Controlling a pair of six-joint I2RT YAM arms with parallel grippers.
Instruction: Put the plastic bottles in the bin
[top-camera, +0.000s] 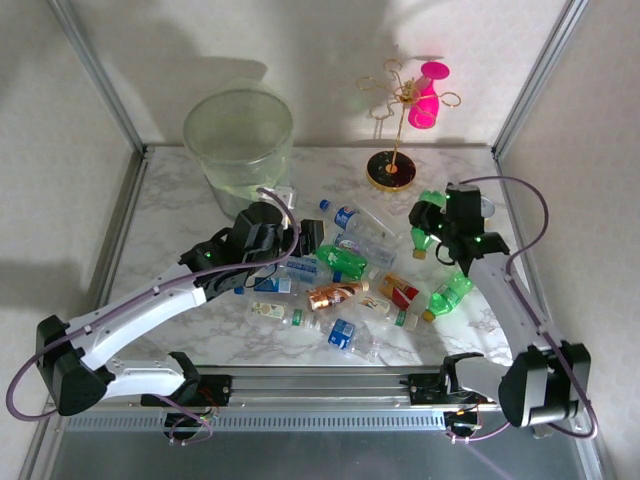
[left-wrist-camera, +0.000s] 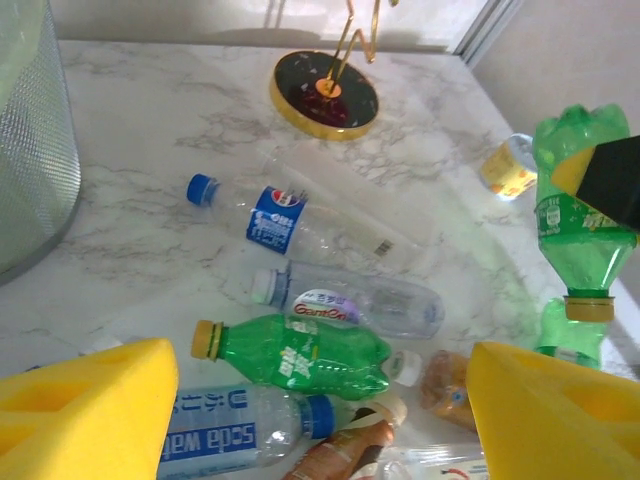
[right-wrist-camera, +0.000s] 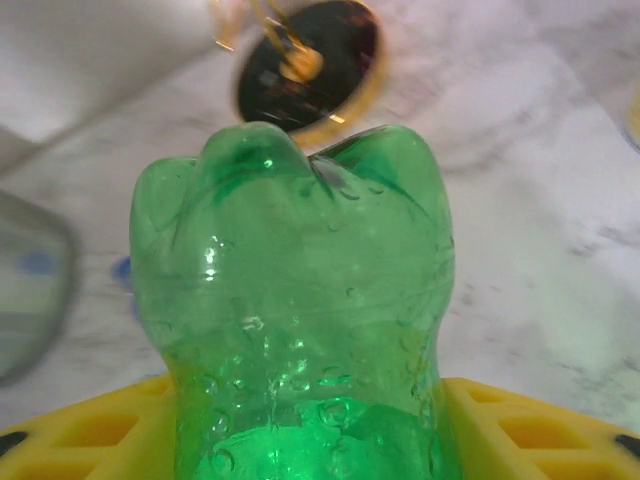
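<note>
1. From above, the right gripper (top-camera: 443, 216) is clamped on a green bottle (top-camera: 431, 199), lifted over the right side of the table (top-camera: 180, 210). It is well apart from the bin (top-camera: 215, 150) at the far left corner.
2. The right wrist camera gives the grip close up. Yellow pads (right-wrist-camera: 80, 430) press both sides of the green bottle (right-wrist-camera: 300, 300), and its lobed base points toward the stand (right-wrist-camera: 310, 60).
3. The left wrist camera adds the posture of the green bottle (left-wrist-camera: 580, 220): cap down, base up.
4. The left gripper (top-camera: 308, 237) hovers over the loose bottles (top-camera: 340, 285) at mid-table. Its own camera shows its fingers (left-wrist-camera: 90, 400) spread wide with nothing gripped.
5. Ahead of those fingers, a second green bottle (left-wrist-camera: 290, 355) and a blue-capped clear bottle (left-wrist-camera: 290, 220) lie flat on the marble.
6. That camera also shows the ribbed wall of the bin (left-wrist-camera: 30, 150) at its left edge.
</note>
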